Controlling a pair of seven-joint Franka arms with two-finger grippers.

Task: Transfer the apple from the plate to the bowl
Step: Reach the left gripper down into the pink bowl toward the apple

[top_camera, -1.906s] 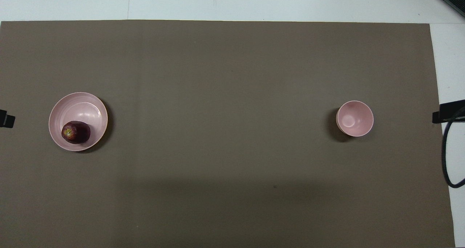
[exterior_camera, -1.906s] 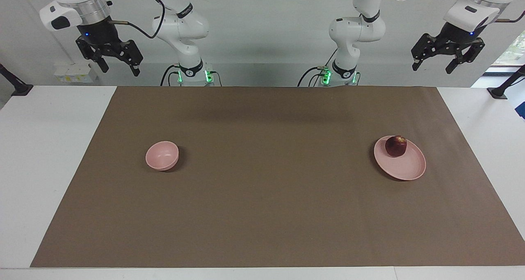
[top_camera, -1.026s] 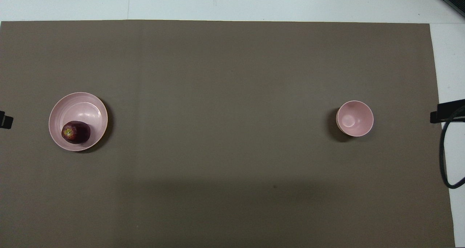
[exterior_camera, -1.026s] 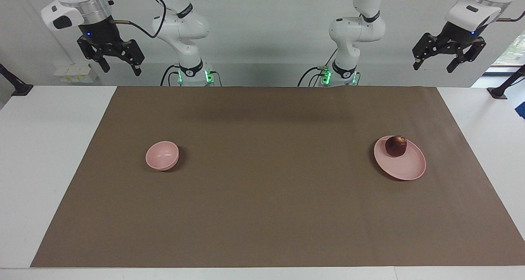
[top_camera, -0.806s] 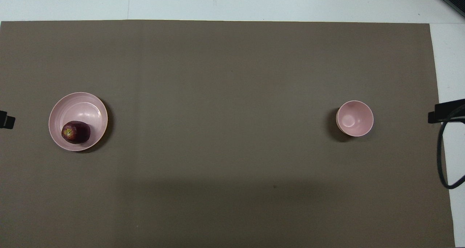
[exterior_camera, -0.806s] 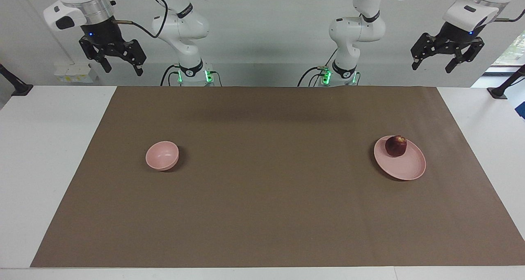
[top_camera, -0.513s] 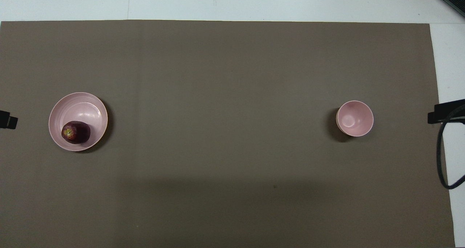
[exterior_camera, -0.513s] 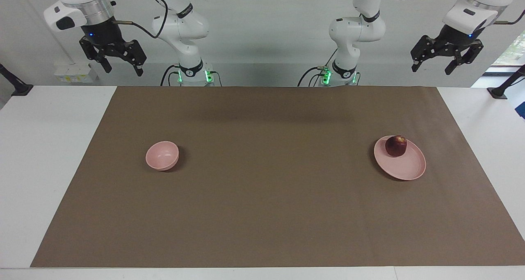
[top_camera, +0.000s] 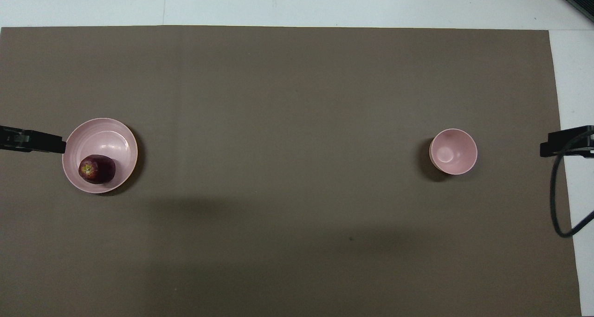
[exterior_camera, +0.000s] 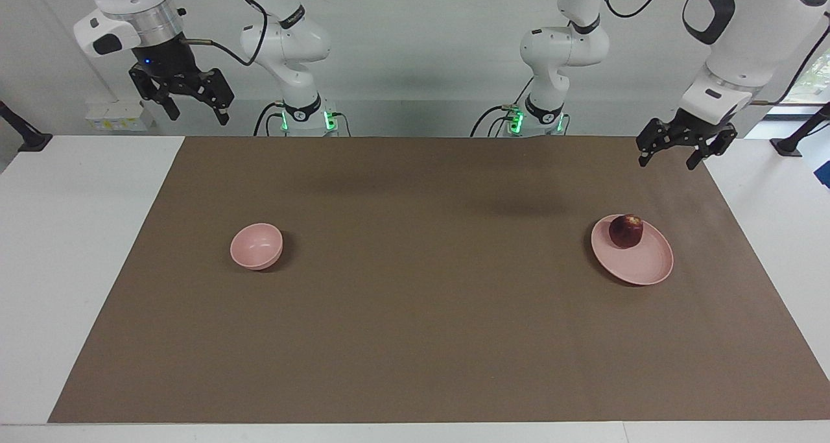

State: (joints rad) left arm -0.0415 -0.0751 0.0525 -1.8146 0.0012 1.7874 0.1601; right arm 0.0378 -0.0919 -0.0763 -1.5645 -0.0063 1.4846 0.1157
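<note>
Apple (exterior_camera: 626,230) on plate (exterior_camera: 642,267); left gripper (exterior_camera: 672,151) over mat (exterior_camera: 415,313) (fingers apart)

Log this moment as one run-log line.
apple: on plate | bowl: empty | left tool: open, over mat by plate | right tool: open, waiting

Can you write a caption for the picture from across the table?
Apple on pink plate, bowl empty, left gripper open above the mat near the plate.

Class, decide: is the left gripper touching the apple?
Apart. The facing view shows the left gripper raised over the mat, clear brown gap above the apple on the plate.
</note>
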